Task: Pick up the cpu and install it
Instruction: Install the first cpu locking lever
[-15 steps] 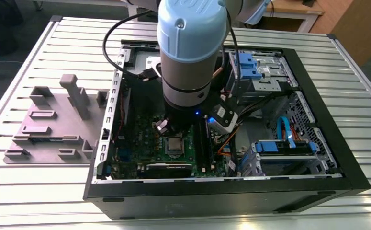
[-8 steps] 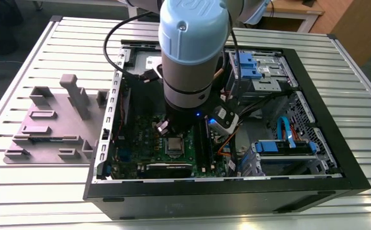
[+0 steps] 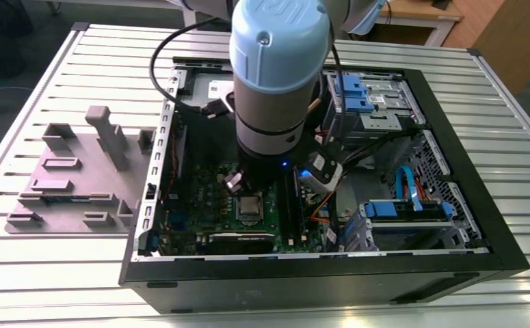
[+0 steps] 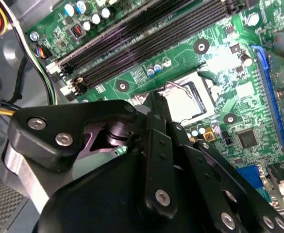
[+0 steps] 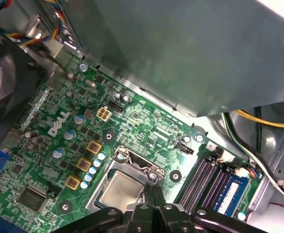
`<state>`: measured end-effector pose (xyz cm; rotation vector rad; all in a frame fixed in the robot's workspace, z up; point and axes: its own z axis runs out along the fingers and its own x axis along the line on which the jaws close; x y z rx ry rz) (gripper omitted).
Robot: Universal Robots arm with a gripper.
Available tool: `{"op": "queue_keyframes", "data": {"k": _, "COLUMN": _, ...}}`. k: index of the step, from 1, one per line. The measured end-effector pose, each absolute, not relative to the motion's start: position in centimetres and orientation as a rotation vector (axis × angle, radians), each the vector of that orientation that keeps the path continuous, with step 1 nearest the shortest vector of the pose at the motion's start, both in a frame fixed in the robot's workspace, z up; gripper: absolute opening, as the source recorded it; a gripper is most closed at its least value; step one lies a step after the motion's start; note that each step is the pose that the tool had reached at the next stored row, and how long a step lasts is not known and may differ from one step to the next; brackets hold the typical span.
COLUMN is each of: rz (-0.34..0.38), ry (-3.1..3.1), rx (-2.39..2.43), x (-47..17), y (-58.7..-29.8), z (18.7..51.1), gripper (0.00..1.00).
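Observation:
The cpu point(image 5: 118, 189), a small square chip with a silvery-white top, lies flat inside the metal-framed socket point(image 5: 113, 162) on the green motherboard point(image 5: 146, 128). The exterior view shows the cpu point(image 3: 249, 203) just below the arm point(image 3: 278, 75), which reaches down into the open computer case. My gripper point(image 5: 152, 188) hangs right over the cpu's edge, its two black fingertips pressed together with nothing seen between them. In the second wrist view the gripper point(image 4: 156, 101) stands beside the bright cpu point(image 4: 184, 104).
A grey power-supply box point(image 5: 190, 48) with coloured cables walls one side of the board. Black memory slots point(image 4: 146, 34) run beside the socket. Blue drive bays point(image 3: 356, 92) fill the case at the exterior view's right. A grey parts fixture point(image 3: 73, 178) lies on the slatted table.

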<state>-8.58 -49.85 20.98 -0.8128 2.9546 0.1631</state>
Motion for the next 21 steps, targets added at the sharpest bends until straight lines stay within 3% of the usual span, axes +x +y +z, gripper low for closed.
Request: {"op": "queue_keyframes", "data": {"k": 21, "rz": 0.161, "ry": 2.96, "rx": -0.796, "x": -8.02, "y": -50.16, "z": 20.33, "gripper": 0.11}}
